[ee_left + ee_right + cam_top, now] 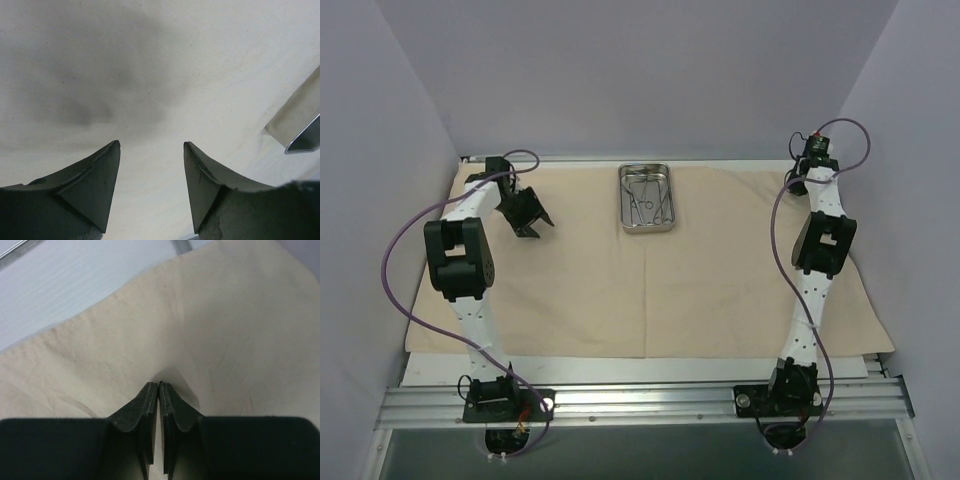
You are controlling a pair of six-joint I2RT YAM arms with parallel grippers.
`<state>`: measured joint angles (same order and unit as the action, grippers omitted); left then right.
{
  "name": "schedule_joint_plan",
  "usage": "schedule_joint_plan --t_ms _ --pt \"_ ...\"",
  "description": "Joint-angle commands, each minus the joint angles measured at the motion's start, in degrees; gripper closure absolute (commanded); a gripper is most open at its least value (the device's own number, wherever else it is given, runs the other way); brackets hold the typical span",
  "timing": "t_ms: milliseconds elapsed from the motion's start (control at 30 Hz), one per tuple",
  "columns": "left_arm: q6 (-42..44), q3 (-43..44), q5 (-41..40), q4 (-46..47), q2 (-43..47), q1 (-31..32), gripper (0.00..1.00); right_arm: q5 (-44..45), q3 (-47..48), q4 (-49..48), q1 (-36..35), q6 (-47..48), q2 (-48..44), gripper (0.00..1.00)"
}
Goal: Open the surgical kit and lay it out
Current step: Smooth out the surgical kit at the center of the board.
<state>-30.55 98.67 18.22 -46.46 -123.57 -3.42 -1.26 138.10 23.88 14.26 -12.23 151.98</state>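
Cloth wrap [650, 290] opened, spread flat under both claws. Steel tray [623, 200] exposed, to R of left claw [151, 142], apart from it. Left claw: jaws wide, empty, hovering over cloth. Right claw [158, 386]: jaws closed, cloth puckered at tips, appears pinched nr far edge. Instruments [648, 202] in tray; lay-out not yet done.

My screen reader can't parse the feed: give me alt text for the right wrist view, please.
The right gripper has its fingers shut on a small pucker of the beige cloth wrap, near the cloth's edge. Past that edge, the pale table surface shows at upper left.
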Motion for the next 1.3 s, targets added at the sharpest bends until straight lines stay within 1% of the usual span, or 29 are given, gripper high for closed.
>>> schedule_joint_plan --t_ms 0,100,133,200,300,333,433,467,533,567,667,700,767,800,867,967,1033,1067,1100,1167,1267 --pt "1.36 2.84 1.47 -0.39 0.43 0.34 0.37 7.06 2.76 2.84 2.00 6.60 3.06 0.91" --pt "2.85 2.49 0.94 -1.35 2.19 0.61 0.37 6.27 6.91 1.27 2.44 6.26 3.32 0.85" --pt "3.12 2.58 -0.19 -2.49 2.89 0.70 0.37 6.09 9.61 0.82 2.35 6.17 3.23 0.81" --pt "4.00 3.63 -0.72 -3.81 3.07 0.61 0.37 3.82 12.01 0.12 2.00 4.51 2.10 0.79" --pt "4.70 5.74 -2.13 -5.57 2.28 0.52 0.37 3.10 11.23 -0.50 0.25 3.35 -2.82 0.67" --pt "4.79 6.18 -2.57 -6.10 2.02 0.52 0.37 2.84 10.18 -0.41 -0.37 2.74 -5.96 0.61" --pt "4.97 7.76 -3.54 -6.89 0.27 0.52 0.37 1.88 0.63 -0.67 -1.86 -0.67 -11.42 0.56" --pt "4.97 7.94 -3.45 -6.89 -0.26 0.43 0.37 1.96 -9.07 -3.02 -1.96 -2.26 -16.32 0.55" --pt "4.97 8.46 -3.45 -8.29 -1.76 0.35 0.37 1.87 -20.01 -6.37 -1.61 -5.42 -21.53 0.55" --pt "4.79 8.29 -3.71 -8.39 -2.02 0.17 0.37 1.87 -28.94 -8.56 -1.52 -7.44 -25.64 0.56" --pt "4.35 6.97 -2.23 -7.77 -2.38 -0.62 0.37 2.23 -39.02 -9.98 -1.52 -8.51 -31.98 0.57" --pt "4.35 7.06 -2.22 -8.03 -2.55 -0.80 0.37 2.48 -44.71 -10.25 -1.43 -8.25 -33.40 0.57" --pt "4.62 7.32 -3.18 -8.56 -2.55 -0.71 0.37 2.84 -50.27 -11.83 -1.34 -7.38 -37.62 0.57" --pt "4.88 7.41 -3.54 -8.74 -2.55 -0.80 0.37 3.01 -55.17 -12.27 -1.34 -7.11 -38.68 0.57" --pt "4.88 7.67 -3.98 -8.91 -2.64 -0.80 0.37 3.63 -59.25 -12.80 -1.17 -6.76 -41.32 0.56" --pt "4.71 8.72 -5.37 -10.23 -3.78 -0.89 0.37 4.51 -64.70 -11.93 -0.90 -5.88 -41.33 0.55" --pt "4.35 8.64 -6.09 -10.50 -4.31 -0.89 0.37 5.99 -66.20 -10.88 -0.64 -4.39 -39.23 0.51" --pt "4.35 8.38 -6.70 -10.32 -4.31 -0.89 0.37 6.52 -66.30 -8.87 -0.46 -3.86 -38.35 0.50" --pt "4.27 7.68 -7.23 -10.23 -4.05 -0.89 0.36 7.05 -66.12 -7.89 -0.29 -3.16 -37.38 0.46" --pt "4.61 7.32 -7.93 -10.58 -3.79 -0.89 0.34 9.42 -66.29 -5.96 0.76 -1.40 -35.10 0.44" --pt "5.84 6.71 -11.18 -11.64 -2.65 -0.89 0.31 11.54 -66.56 -5.60 2.87 -0.43 -34.56 0.42"
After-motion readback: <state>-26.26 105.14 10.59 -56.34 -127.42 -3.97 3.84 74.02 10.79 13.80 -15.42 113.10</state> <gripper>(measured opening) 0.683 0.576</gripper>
